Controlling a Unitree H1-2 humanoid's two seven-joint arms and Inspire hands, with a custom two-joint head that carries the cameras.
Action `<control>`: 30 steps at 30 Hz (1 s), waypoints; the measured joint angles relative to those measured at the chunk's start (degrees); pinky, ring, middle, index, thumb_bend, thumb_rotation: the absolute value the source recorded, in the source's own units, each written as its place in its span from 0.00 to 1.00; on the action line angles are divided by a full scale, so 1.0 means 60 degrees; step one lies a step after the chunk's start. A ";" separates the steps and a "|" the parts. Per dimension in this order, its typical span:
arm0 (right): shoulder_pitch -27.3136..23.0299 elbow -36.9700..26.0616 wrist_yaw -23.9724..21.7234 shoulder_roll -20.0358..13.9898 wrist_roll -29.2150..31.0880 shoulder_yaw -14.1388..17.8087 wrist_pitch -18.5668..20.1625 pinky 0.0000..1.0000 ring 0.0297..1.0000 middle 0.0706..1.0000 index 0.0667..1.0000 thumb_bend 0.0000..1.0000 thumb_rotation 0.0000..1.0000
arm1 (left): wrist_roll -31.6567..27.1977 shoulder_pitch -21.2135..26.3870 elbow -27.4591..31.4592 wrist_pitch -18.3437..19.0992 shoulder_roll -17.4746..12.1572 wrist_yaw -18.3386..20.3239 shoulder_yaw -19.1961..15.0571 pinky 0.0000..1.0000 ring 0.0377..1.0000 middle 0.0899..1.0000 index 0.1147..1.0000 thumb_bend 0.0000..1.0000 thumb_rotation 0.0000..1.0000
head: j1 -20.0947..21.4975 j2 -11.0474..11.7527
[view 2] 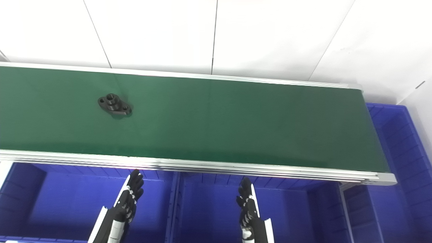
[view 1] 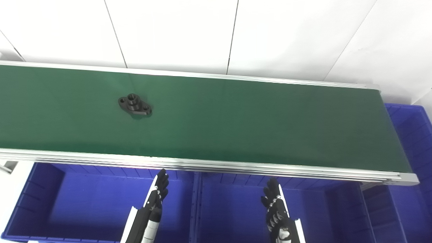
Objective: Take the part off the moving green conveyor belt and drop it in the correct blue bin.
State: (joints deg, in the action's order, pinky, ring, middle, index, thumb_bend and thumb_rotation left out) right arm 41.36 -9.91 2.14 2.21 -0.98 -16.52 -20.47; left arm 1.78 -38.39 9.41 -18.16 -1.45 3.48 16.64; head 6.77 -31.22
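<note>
A black flanged part with a raised hub and two ear holes lies on the green conveyor belt, left of centre; it also shows in the right eye view. My left hand is open, fingers straight, held over the left blue bin below the belt's near rail. My right hand is open, fingers straight, over the middle blue bin. Both hands hold nothing and are well short of the part.
An aluminium rail runs along the belt's near edge. A third blue bin sits past the belt's right end. A divider separates the left and middle bins. White wall panels stand behind the belt.
</note>
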 measured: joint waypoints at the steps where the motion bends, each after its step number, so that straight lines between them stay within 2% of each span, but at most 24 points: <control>1: -0.0065 0.0178 -0.0004 -0.0008 0.0023 0.0045 -0.0132 1.00 1.00 1.00 1.00 0.96 0.99 | 0.0009 0.0060 -0.0187 -0.0087 0.0022 -0.0002 0.0001 1.00 1.00 1.00 1.00 0.73 0.99 | -0.0058 0.0409; 3: -0.0278 0.0677 -0.0005 -0.0006 0.0072 0.0144 -0.0321 1.00 1.00 1.00 1.00 0.98 0.99 | 0.0017 0.0294 -0.0833 -0.0381 0.0070 -0.0005 0.0000 1.00 1.00 1.00 1.00 0.73 0.98 | -0.0059 0.0413; 4: -0.0407 0.0948 -0.0004 -0.0001 0.0078 0.0210 -0.0393 1.00 1.00 1.00 1.00 0.97 0.99 | 0.0075 0.0408 -0.1133 -0.0520 0.0093 -0.0021 -0.0015 1.00 1.00 1.00 1.00 0.75 0.99 | -0.0074 0.0674; 5: -0.0507 0.1092 -0.0001 0.0010 0.0088 0.0268 -0.0405 1.00 1.00 1.00 1.00 0.97 0.99 | 0.0161 0.0495 -0.1327 -0.0581 0.0108 -0.0035 -0.0035 1.00 1.00 1.00 1.00 0.76 1.00 | -0.0074 0.0676; 8: -0.0683 0.1309 0.0006 0.0035 0.0264 0.0507 -0.0418 1.00 1.00 1.00 1.00 0.98 0.99 | 0.0280 0.0631 -0.1595 -0.0775 0.0173 -0.0121 -0.0107 1.00 1.00 1.00 1.00 0.77 1.00 | -0.0293 0.0881; 12: -0.0827 0.1325 -0.0007 -0.0005 0.0371 0.0748 -0.0419 1.00 1.00 1.00 1.00 0.98 1.00 | 0.0424 0.0764 -0.1750 -0.0992 0.0393 -0.0241 -0.0069 1.00 1.00 1.00 1.00 0.71 1.00 | -0.0512 0.0852; 14: -0.0827 0.1324 -0.0030 -0.0035 0.0390 0.0811 -0.0420 0.99 1.00 1.00 1.00 0.97 0.99 | 0.0534 0.0785 -0.1750 -0.0999 0.0494 -0.0251 -0.0012 1.00 1.00 1.00 1.00 0.70 1.00 | -0.0863 0.0663; 16: -0.0814 0.1320 -0.0047 -0.0069 0.0450 0.0887 -0.0420 0.98 0.99 1.00 1.00 0.94 0.99 | 0.0628 0.0785 -0.1747 -0.0998 0.0531 -0.0261 0.0005 1.00 1.00 1.00 1.00 0.70 0.99 | -0.0865 0.0662; 18: -0.0792 0.1264 -0.0045 -0.0111 0.0359 0.0947 -0.0424 0.94 0.97 1.00 1.00 0.91 0.98 | 0.0735 0.0781 -0.1744 -0.0997 0.0558 -0.0357 -0.0004 1.00 1.00 1.00 1.00 0.69 0.99 | -0.1025 0.0355; 20: -0.0736 0.1142 -0.0040 -0.0156 0.0108 0.0943 -0.0445 0.92 0.96 1.00 1.00 0.89 0.98 | 0.0794 0.0781 -0.1721 -0.0997 0.0588 -0.0415 -0.0009 1.00 1.00 1.00 1.00 0.68 0.99 | -0.1011 0.0267; 21: -0.0697 0.1029 -0.0037 -0.0180 -0.0068 0.0920 -0.0448 0.91 0.95 1.00 1.00 0.88 0.97 | 0.0803 0.0780 -0.1693 -0.0986 0.0589 -0.0424 -0.0003 1.00 1.00 1.00 1.00 0.69 1.00 | -0.0997 0.0049; 22: -0.0637 0.0862 -0.0036 -0.0202 -0.0217 0.0891 -0.0452 0.90 0.95 1.00 1.00 0.87 0.97 | 0.0828 0.0767 -0.1644 -0.0970 0.0593 -0.0429 0.0005 1.00 1.00 1.00 1.00 0.70 1.00 | -0.0997 -0.0012; 26: -0.0356 0.0165 0.0091 -0.0272 -0.0722 0.0871 -0.0498 0.90 0.92 0.94 1.00 0.89 0.84 | 0.0933 0.0598 -0.1031 -0.0744 0.0675 -0.0439 0.0129 1.00 1.00 1.00 1.00 0.71 1.00 | -0.1113 -0.0275; 27: -0.0309 0.0011 0.0145 -0.0301 -0.0753 0.0862 -0.0518 0.91 0.91 0.91 1.00 0.88 0.77 | 0.0938 0.0574 -0.0940 -0.0681 0.0708 -0.0440 0.0152 1.00 1.00 1.00 1.00 0.73 1.00 | -0.1215 -0.0450; 28: -0.0258 -0.0168 0.0166 -0.0355 -0.0755 0.0850 -0.0522 0.89 0.89 0.88 0.99 0.88 0.74 | 0.0963 0.0548 -0.0856 -0.0560 0.0746 -0.0440 0.0176 1.00 1.00 1.00 1.00 0.72 1.00 | -0.1216 -0.0452; 29: -0.0177 -0.0440 0.0209 -0.0417 -0.0807 0.0831 -0.0526 0.88 0.89 0.88 0.99 0.88 0.74 | 0.1020 0.0512 -0.0764 -0.0457 0.0764 -0.0439 0.0193 1.00 1.00 1.00 1.00 0.72 1.00 | -0.1216 -0.0452; 30: -0.0104 -0.0733 0.0257 -0.0482 -0.0980 0.0818 -0.0531 0.86 0.87 0.87 0.98 0.88 0.74 | 0.1048 0.0467 -0.0653 -0.0353 0.0757 -0.0438 0.0219 1.00 1.00 1.00 1.00 0.73 1.00 | -0.1289 -0.0611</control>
State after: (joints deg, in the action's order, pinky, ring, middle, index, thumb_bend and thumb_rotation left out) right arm 40.73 -14.31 3.68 -0.68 -6.86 -11.61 -23.66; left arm 8.06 -35.58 5.49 -20.28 3.09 0.85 17.95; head -0.96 -34.88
